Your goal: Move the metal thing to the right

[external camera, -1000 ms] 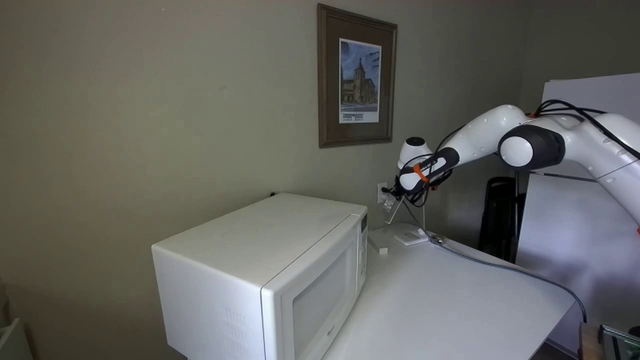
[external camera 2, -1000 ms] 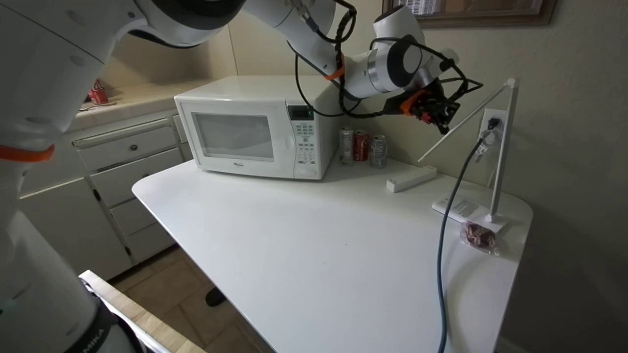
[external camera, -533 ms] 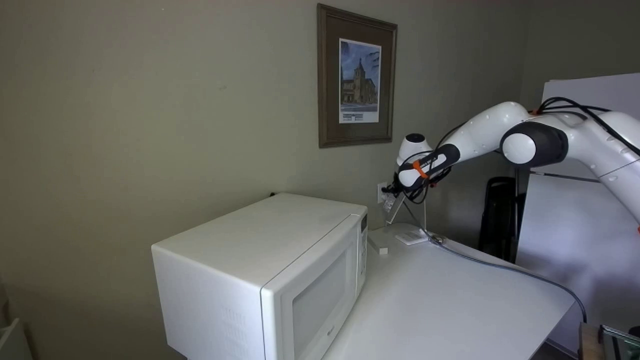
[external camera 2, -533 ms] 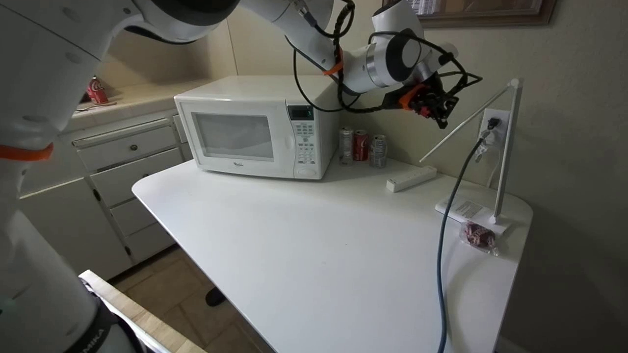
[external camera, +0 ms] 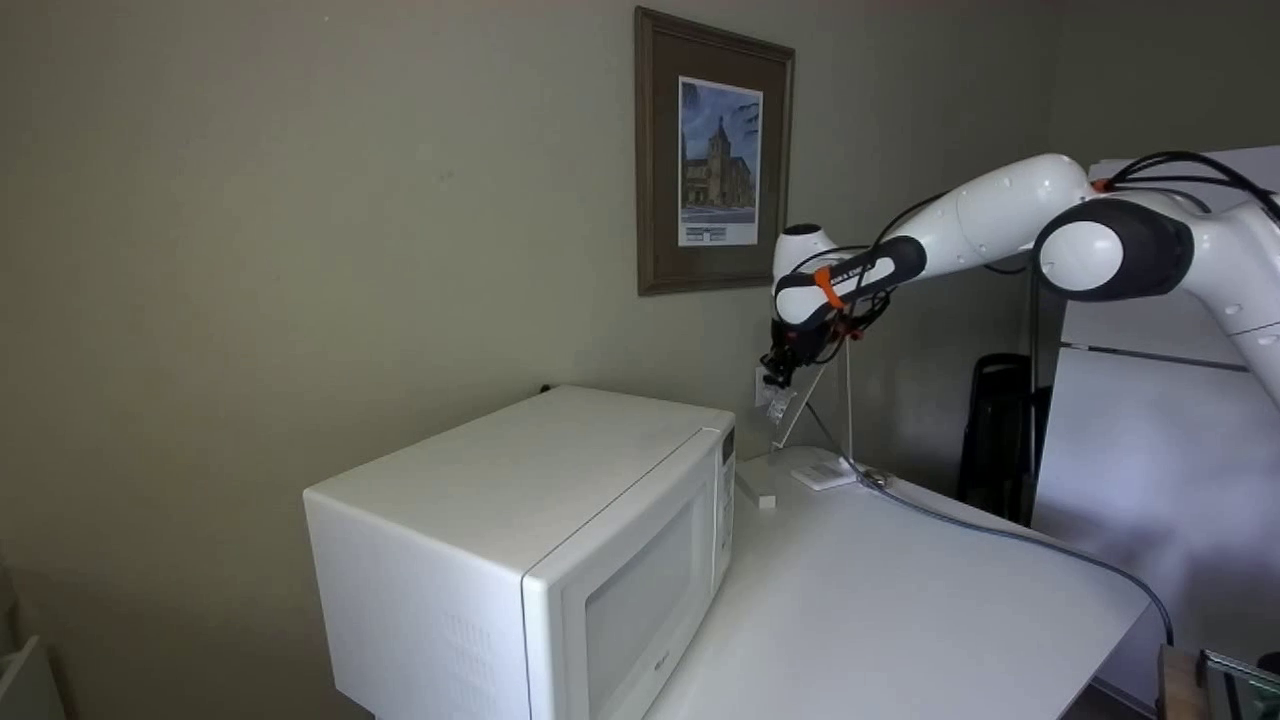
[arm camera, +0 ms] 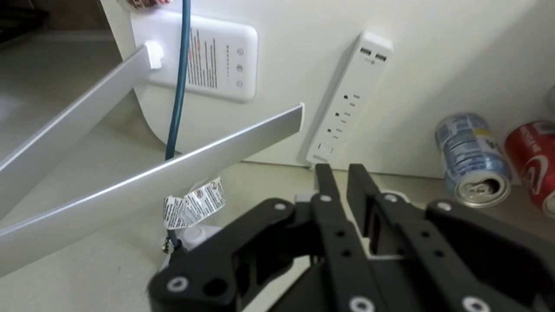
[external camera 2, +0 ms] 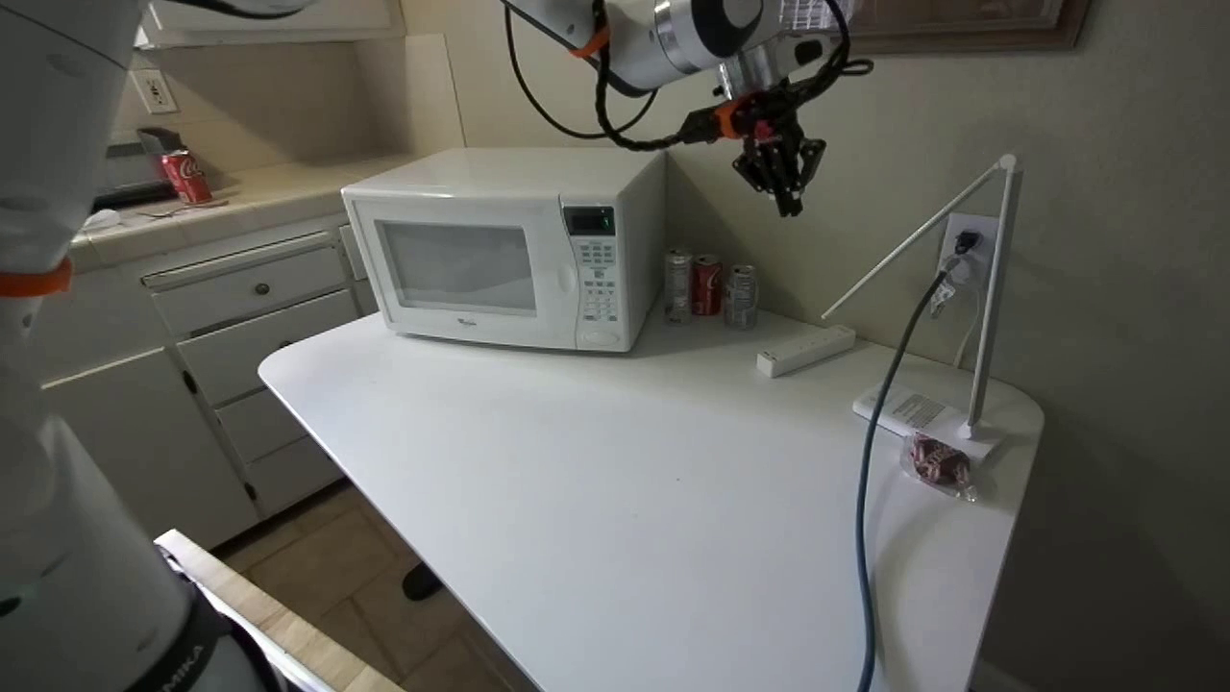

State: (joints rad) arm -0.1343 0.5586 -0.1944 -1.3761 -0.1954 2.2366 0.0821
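Metal stand (external camera 2: 991, 298): in an exterior view, at the right-hand end of the bench (external camera 2: 596, 461) by the wall (external camera 2: 1124, 211), rod (external camera 2: 987, 329) upright with a slight lean, slanting bar (external camera 2: 913, 240) running down leftward from its top, flat white base (external camera 2: 913, 411) on the surface.
End effector (external camera 2: 789, 204): there, in mid-air left of the metal stand, well apart from it, pointing down.
Cable (external camera 2: 861, 519): hanging from the wall outlet (external camera 2: 972, 223), passing in front of the base.
Plastic packet (external camera 2: 939, 463): just beside the base.
Power strip (external camera 2: 805, 351): between the base and three cans (external camera 2: 707, 285), these next to the microwave (external camera 2: 461, 269).
Framed picture (external camera: 718, 160): in an exterior view, on the wall; the end effector is below and right of it, the robot arm (external camera: 1000, 220) partly covers the metal stand's top, and the microwave fills the foreground.
Fingers (arm camera: 326, 180): in the wrist view, near-parallel with a narrow gap at the tips; the end effector is released.
Slanting bar and rod: in from the left edge, apart from the fingers, the bar's free end between the base and the power strip.
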